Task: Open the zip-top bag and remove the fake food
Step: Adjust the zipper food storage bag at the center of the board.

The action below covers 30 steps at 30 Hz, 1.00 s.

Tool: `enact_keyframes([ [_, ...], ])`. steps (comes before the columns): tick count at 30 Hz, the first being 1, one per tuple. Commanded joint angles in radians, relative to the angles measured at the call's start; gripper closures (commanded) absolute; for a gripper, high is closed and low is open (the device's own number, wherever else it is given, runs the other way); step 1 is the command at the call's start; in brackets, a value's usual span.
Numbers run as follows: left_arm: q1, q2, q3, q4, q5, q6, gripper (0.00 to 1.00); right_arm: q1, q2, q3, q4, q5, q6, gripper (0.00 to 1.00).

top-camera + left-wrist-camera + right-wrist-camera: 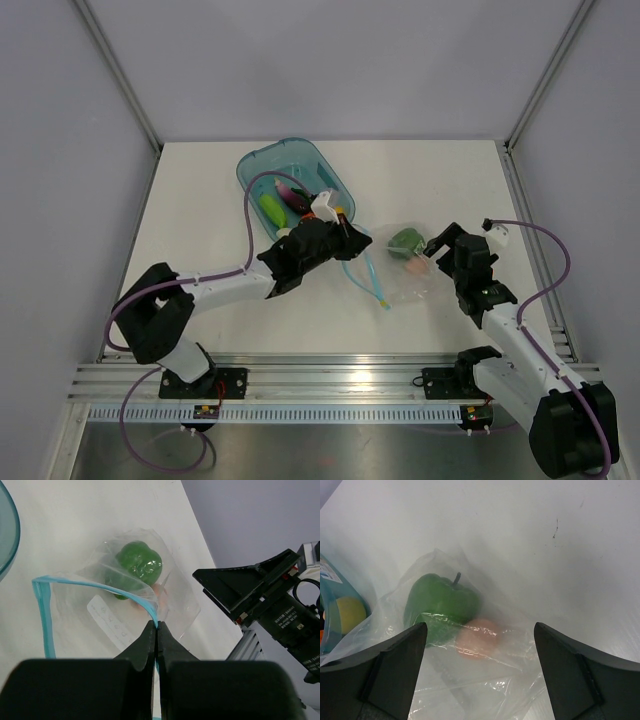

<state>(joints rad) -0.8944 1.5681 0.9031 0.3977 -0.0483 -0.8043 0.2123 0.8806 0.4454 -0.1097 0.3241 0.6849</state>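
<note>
The clear zip-top bag [400,270] lies on the table, its light blue zip strip [95,587] open in a loop. A green pepper [440,605] and a pale orange-pink piece [477,637] are inside; both also show in the left wrist view, pepper [139,562]. My left gripper [157,625] is shut on the zip strip at the bag's mouth. My right gripper [480,655] is open, its fingers either side of the bag's closed end, just above it. The right gripper [440,250] sits at the bag's right side in the top view.
A translucent teal tub [290,170] stands at the back, left of the bag, holding a green cucumber [271,208], a purple eggplant [293,198] and other toy pieces. A yellow lemon [349,614] shows in the tub at the right wrist view's left edge.
</note>
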Motion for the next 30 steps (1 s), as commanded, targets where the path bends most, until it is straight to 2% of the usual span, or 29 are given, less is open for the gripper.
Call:
enact_keyframes([
  [1,-0.011,-0.059,-0.017,0.121,0.004,0.004,1.00,-0.001,-0.006,-0.001,0.042,0.020,-0.012,0.05],
  [2,-0.015,-0.059,-0.013,0.115,0.004,0.010,1.00,0.001,-0.003,0.001,0.044,0.018,-0.012,0.05],
  [4,-0.028,-0.052,-0.012,0.110,0.001,0.014,0.88,-0.001,0.000,0.003,0.042,0.016,-0.015,0.06],
  [5,-0.031,-0.051,-0.012,0.107,-0.001,0.017,0.70,-0.001,0.000,0.003,0.044,0.010,-0.015,0.06],
  [7,-0.035,-0.056,-0.021,0.107,-0.010,0.020,0.54,-0.001,-0.003,0.000,0.050,0.006,-0.018,0.06],
  [8,-0.037,-0.060,-0.023,0.105,-0.015,0.036,0.39,-0.001,-0.005,-0.001,0.051,0.006,-0.018,0.06],
  [10,-0.037,-0.078,-0.030,0.096,-0.037,0.054,0.34,-0.001,-0.005,-0.001,0.051,0.003,-0.019,0.06],
  [11,-0.037,-0.089,-0.039,0.095,-0.047,0.066,0.27,0.001,-0.006,-0.001,0.051,0.001,-0.019,0.06],
  [17,-0.037,-0.209,-0.119,0.069,-0.137,0.093,0.19,-0.001,-0.008,-0.001,0.053,-0.007,-0.019,0.06],
  [19,-0.037,-0.250,-0.132,0.011,-0.197,0.090,0.11,0.001,-0.009,-0.001,0.054,-0.008,-0.018,0.06],
  [22,-0.037,-0.305,-0.139,-0.088,-0.267,0.082,0.08,-0.001,-0.011,-0.002,0.054,-0.013,-0.019,0.06],
  [24,-0.037,-0.338,-0.176,-0.109,-0.289,0.077,0.16,-0.001,-0.014,-0.002,0.054,-0.013,-0.019,0.06],
  [25,-0.035,-0.350,-0.205,-0.099,-0.295,0.067,0.26,-0.001,-0.012,-0.002,0.054,-0.013,-0.019,0.06],
  [30,0.008,-0.440,-0.406,0.071,-0.251,-0.036,0.30,-0.001,-0.015,-0.002,0.054,-0.017,-0.018,0.06],
])
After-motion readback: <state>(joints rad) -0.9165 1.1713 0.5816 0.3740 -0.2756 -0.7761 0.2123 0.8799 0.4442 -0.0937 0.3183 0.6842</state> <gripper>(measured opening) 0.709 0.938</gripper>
